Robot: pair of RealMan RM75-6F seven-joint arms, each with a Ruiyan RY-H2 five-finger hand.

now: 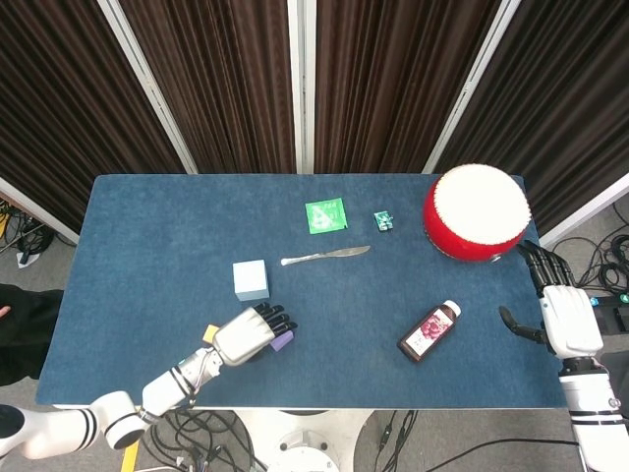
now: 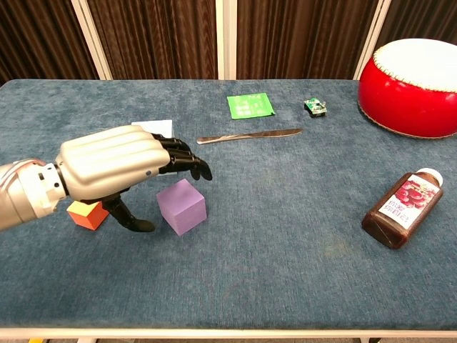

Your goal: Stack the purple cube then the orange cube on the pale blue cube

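The purple cube (image 2: 182, 206) sits on the blue table (image 2: 300, 271) near its front edge, on your left side. Your left hand (image 2: 118, 169) hovers over it, palm down, with the dark fingertips (image 2: 193, 164) reaching out above the cube's top and the thumb hanging down just beside its left face. No finger clearly presses the cube, so the hand holds nothing and its fingers are spread. In the head view the hand (image 1: 248, 336) covers most of the cube (image 1: 282, 340), leaving only a sliver showing.

The orange cube (image 2: 87, 214) rests on the table just left of the purple one, partly hidden behind the hand and thumb. The pale blue cube (image 1: 251, 280) stands a little farther back, near the purple cube but apart from it.

Behind these lie a butter knife (image 2: 250, 135), a green packet (image 2: 250, 105) and a small green object (image 2: 315, 106). A dark bottle (image 2: 399, 209) lies on its side toward your right, and a red drum (image 2: 412, 86) sits at the far right corner. Your right hand (image 1: 563, 317) hovers above the table's right edge, empty, fingers loosely extended.
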